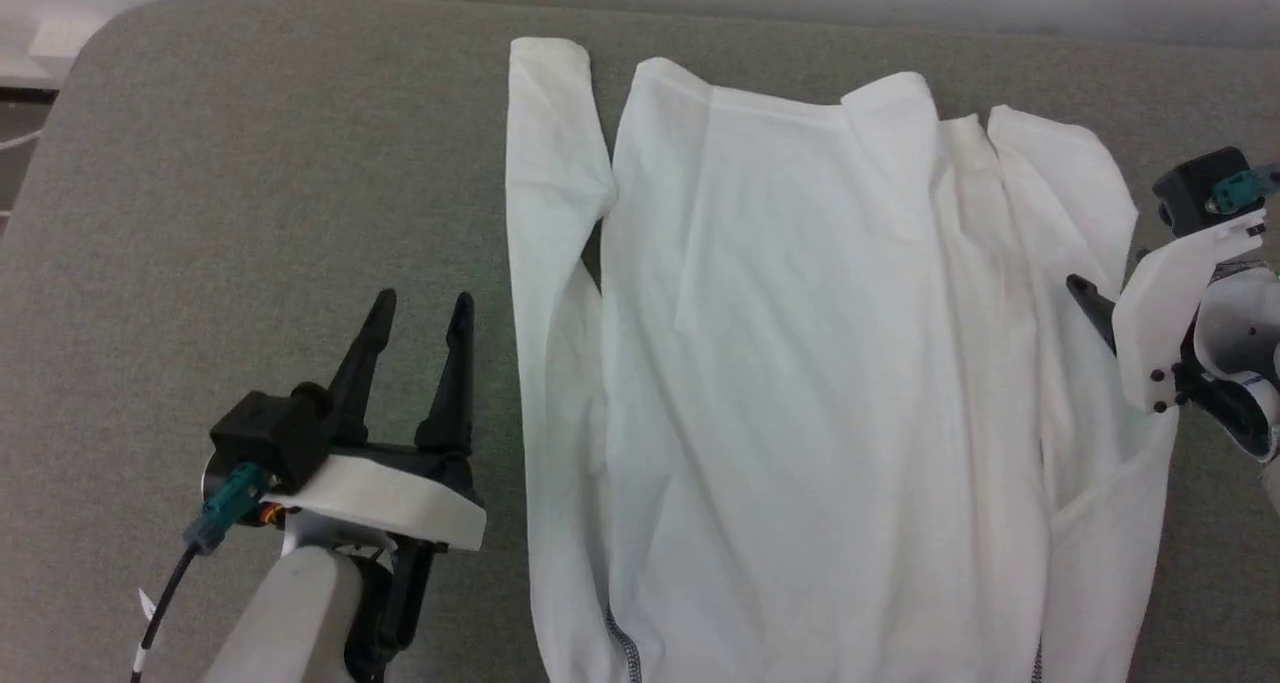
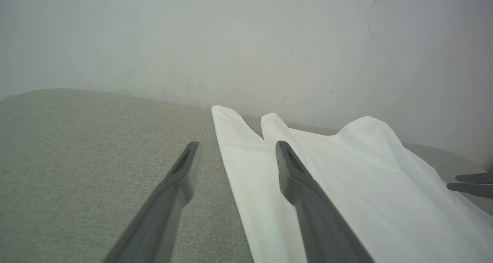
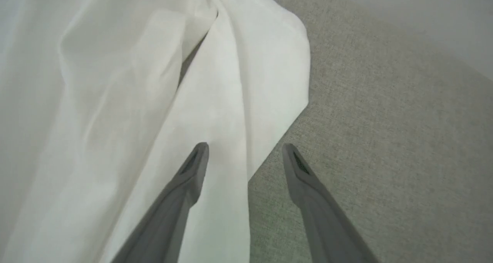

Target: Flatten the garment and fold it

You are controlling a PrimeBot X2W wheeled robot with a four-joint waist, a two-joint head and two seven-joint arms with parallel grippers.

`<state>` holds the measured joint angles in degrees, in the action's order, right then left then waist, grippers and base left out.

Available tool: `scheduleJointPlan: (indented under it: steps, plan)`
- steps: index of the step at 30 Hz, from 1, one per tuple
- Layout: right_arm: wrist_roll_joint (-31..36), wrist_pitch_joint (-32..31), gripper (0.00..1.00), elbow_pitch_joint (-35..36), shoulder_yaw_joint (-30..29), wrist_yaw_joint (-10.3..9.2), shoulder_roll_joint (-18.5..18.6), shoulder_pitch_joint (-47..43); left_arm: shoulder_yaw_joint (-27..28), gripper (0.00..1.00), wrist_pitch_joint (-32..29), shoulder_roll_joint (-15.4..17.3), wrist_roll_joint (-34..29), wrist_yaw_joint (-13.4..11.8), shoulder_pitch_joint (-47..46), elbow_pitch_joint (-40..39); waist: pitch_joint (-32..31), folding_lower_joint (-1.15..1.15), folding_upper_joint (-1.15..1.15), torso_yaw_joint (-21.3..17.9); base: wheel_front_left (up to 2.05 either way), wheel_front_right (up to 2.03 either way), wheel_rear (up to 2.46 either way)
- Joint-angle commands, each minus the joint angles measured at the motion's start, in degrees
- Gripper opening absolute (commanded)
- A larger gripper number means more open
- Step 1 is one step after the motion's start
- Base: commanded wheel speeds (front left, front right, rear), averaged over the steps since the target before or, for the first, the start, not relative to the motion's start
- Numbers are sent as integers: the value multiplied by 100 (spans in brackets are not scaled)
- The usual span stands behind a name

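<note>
The garment (image 1: 800,363), a thin white long-sleeved top, lies spread and lightly creased on the grey fabric surface (image 1: 250,163). One sleeve (image 1: 545,263) runs down its left side, and the other is folded in along the right edge. Dark stitching (image 1: 622,653) shows near the bottom. My left gripper (image 1: 422,301) is open over bare fabric just left of that sleeve, with nothing between its fingers; in the left wrist view the left gripper (image 2: 237,145) has one finger over the garment (image 2: 346,186). My right gripper (image 3: 245,147) is open above the right edge of the garment (image 3: 134,101).
The surface has a rounded far-left corner (image 1: 110,23), and a pale wall (image 2: 246,43) stands close behind its far edge. Bare grey fabric (image 3: 385,139) lies to the right of the garment. The right gripper's fingers (image 2: 472,184) show at the right edge of the left wrist view.
</note>
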<state>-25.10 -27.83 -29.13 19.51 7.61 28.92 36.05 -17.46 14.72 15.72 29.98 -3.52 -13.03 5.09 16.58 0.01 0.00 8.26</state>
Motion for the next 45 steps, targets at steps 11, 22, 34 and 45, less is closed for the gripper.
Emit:
scheduleJointPlan:
  steps: [11,22,34,45]
  plan:
    - [-422,832,0,-1044,696,-12,157,314,404,100,28,-337,-329,362,-12,298,160,-1,0,247,0,0,0]
    - [-885,2214,0,-1482,-510,-12,366,-60,707,100,28,-448,-441,479,366,472,-624,-1,0,-201,0,0,0]
    - [-376,2780,0,-1292,-1956,-12,658,-505,864,100,28,-510,-464,452,900,406,-1345,-1,0,-542,0,0,0]
    - [325,2625,0,1905,-2061,-12,-577,-1467,854,100,-38,-486,-406,354,1295,239,-1719,-1,0,-528,0,0,0]
